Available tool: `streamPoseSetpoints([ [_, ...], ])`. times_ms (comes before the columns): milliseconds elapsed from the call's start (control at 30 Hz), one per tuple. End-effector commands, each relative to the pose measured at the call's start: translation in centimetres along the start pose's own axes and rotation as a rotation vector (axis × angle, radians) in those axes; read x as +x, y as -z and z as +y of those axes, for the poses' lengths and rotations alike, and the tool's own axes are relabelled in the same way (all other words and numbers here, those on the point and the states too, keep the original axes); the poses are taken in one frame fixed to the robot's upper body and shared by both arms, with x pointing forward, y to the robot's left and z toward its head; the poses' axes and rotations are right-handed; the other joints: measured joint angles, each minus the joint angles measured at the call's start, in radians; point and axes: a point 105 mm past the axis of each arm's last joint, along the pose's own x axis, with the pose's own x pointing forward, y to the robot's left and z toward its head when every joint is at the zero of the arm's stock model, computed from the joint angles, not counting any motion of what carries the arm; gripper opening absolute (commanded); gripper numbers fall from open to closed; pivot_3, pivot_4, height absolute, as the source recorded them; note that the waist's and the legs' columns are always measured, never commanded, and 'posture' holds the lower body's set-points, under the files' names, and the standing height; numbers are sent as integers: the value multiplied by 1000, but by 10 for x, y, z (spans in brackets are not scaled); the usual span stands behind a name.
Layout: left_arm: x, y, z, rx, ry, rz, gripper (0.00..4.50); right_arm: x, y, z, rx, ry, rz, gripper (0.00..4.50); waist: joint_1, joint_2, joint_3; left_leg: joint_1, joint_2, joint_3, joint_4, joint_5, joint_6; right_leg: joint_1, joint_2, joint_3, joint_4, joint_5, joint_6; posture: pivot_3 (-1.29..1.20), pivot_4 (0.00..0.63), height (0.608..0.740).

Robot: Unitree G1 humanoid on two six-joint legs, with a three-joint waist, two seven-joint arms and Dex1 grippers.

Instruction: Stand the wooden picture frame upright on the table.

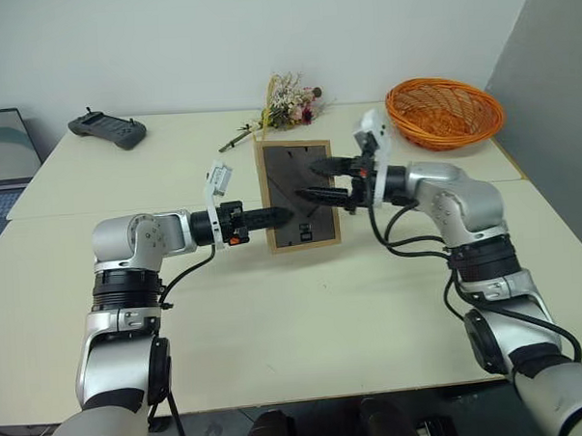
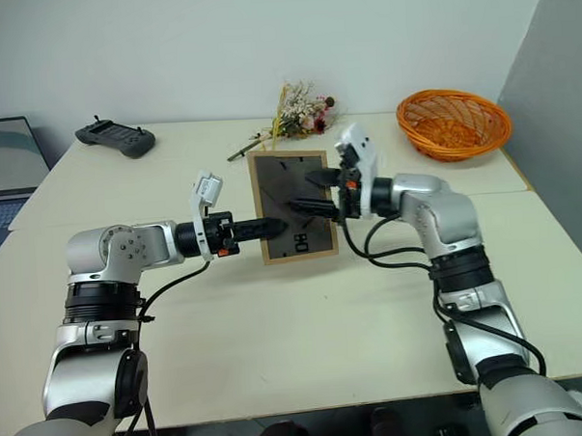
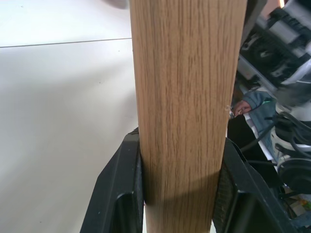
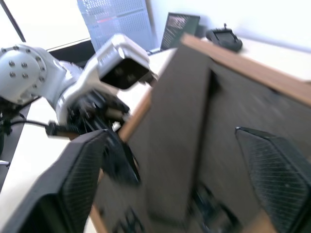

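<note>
The wooden picture frame is held nearly upright over the middle of the table, its dark back toward me. My left gripper is shut on the frame's left edge; in the left wrist view its fingers press both faces of the light wood. My right gripper reaches in from the right, open, against the back. In the right wrist view its wide-spread fingers flank the fold-out stand without clamping it. I cannot tell whether the frame's lower edge touches the table.
An orange basket sits at the back right, and dried flowers lie just behind the frame. At the back left are a black controller and a laptop. Bare tabletop lies in front of the frame.
</note>
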Motion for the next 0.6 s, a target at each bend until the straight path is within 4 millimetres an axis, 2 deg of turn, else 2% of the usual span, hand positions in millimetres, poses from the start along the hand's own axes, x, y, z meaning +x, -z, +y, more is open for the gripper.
streamPoseSetpoints([
  [33,4,-16,-17,77,60,-29,1313,14,-14,17,-76,-68,-33,4468,0,0,0,0,0,0,0,0,0,0,0,0,0,0,0,0,150,740],
  [133,5,-14,-17,77,59,-26,1313,18,-12,35,-82,-149,-35,4468,3,0,0,-1,0,0,0,0,0,-1,0,0,0,0,0,0,150,740],
  [233,4,-13,-17,76,58,-26,1313,10,-11,46,-54,-216,-33,4468,2,0,0,-1,0,0,0,0,0,-1,0,0,0,0,0,0,150,740],
  [467,-1,-5,-15,63,44,-20,1313,-24,-6,45,40,-229,-10,4468,1,0,0,-1,0,0,0,0,0,-2,0,1,0,0,0,0,150,740],
  [600,-2,-3,-17,47,49,-21,1313,-44,-5,35,65,-168,1,4468,2,0,0,-1,0,0,0,0,0,-2,0,1,1,0,0,0,150,740],
])
